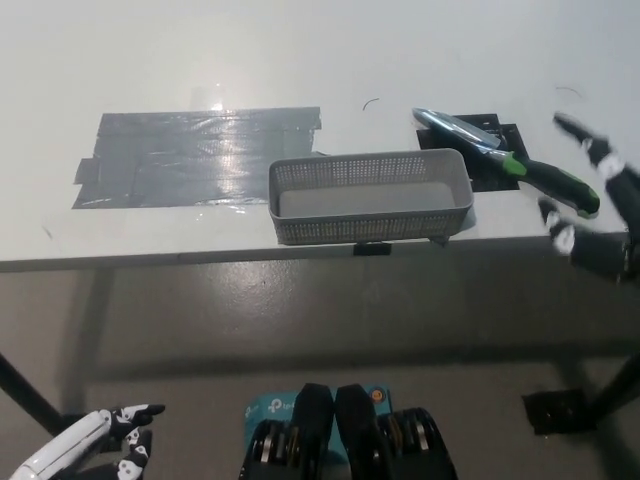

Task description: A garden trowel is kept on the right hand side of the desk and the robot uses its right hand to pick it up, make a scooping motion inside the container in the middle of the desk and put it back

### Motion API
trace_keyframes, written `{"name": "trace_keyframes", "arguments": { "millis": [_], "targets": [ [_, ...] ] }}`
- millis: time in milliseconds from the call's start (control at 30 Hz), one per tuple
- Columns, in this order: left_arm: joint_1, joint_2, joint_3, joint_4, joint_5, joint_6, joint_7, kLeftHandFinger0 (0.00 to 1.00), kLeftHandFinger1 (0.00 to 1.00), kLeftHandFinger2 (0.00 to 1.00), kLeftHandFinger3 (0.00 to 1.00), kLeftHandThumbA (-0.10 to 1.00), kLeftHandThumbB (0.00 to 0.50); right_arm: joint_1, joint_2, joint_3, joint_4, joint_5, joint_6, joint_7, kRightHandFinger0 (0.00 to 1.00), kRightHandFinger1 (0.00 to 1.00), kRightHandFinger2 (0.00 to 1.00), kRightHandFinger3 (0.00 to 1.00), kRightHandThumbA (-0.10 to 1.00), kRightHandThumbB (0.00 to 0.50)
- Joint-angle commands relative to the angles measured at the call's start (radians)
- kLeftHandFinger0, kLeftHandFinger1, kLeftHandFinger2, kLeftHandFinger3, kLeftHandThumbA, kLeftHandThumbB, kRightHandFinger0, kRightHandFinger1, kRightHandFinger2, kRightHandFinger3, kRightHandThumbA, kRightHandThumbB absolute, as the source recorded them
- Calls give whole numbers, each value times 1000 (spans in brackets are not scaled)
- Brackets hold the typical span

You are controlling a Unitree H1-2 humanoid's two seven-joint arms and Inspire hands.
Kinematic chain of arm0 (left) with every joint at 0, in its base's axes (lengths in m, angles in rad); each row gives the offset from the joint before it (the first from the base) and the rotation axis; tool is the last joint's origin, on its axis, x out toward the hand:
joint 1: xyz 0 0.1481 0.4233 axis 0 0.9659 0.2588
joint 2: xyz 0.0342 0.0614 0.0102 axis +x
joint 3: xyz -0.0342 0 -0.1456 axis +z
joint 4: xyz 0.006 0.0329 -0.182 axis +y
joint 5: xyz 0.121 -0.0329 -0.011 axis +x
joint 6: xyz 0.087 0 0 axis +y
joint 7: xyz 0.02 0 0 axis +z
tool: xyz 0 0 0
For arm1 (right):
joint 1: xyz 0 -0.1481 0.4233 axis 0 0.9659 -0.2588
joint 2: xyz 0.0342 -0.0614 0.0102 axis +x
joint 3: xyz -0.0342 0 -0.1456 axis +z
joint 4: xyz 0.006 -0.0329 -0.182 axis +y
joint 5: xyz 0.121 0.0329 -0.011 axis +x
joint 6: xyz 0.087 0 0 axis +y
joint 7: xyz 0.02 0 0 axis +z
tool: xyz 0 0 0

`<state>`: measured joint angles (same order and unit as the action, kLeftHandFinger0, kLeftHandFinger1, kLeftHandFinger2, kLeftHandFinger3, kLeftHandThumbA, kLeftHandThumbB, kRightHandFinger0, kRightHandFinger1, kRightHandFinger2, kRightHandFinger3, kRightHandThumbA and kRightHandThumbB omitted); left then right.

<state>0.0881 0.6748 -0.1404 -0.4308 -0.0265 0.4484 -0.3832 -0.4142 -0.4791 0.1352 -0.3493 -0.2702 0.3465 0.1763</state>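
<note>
The trowel (497,153) is lying on the bench (300,60), its handle end lying below the spread, released right hand (612,215). There is no contact. The left hand (118,448) is hanging low, unclenched.

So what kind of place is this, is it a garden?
Not a garden, more likely a robot test room: a plain white desk with taped patches, a trowel lying near an empty grey basket, the black right hand open by its handle, the white left hand resting low.
</note>
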Motion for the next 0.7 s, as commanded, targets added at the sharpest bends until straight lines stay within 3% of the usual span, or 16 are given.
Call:
{"name": "trace_keyframes", "arguments": {
  "millis": [0,200,333,467,567,600,667],
  "targets": [
    [3,20,13,-25,-1,22,-22,1000,1000,1000,1000,535,244,-112,-33,-6,69,-57,-48,9,1000,1000,1000,1000,501,255],
    [0,22,20,-27,-10,22,-25,1000,1000,1000,1000,511,222,-223,-29,21,229,-84,-97,1,1000,1000,1000,1000,503,305],
    [-3,23,18,-30,-2,22,-27,1000,1000,1000,1000,522,225,-288,-15,64,362,-105,-72,27,1000,1000,1000,1000,602,319],
    [-9,28,20,-32,-4,22,-31,1000,1000,1000,1000,515,209,-359,24,84,550,-74,-24,53,1000,1000,1000,1000,650,370],
    [-17,31,16,-31,1,22,-38,1000,1000,1000,1000,531,217,-406,27,132,716,-109,-42,68,1000,1000,1000,1000,778,401],
    [-18,32,17,-31,1,22,-39,1000,1000,1000,1000,528,210,-424,36,140,796,-101,-73,64,1000,1000,1000,1000,747,428],
    [-17,32,20,-29,-6,22,-41,1000,1000,1000,1000,521,214,-433,39,152,832,-96,-72,72,1000,1000,1000,1000,731,415]
  ]
}}
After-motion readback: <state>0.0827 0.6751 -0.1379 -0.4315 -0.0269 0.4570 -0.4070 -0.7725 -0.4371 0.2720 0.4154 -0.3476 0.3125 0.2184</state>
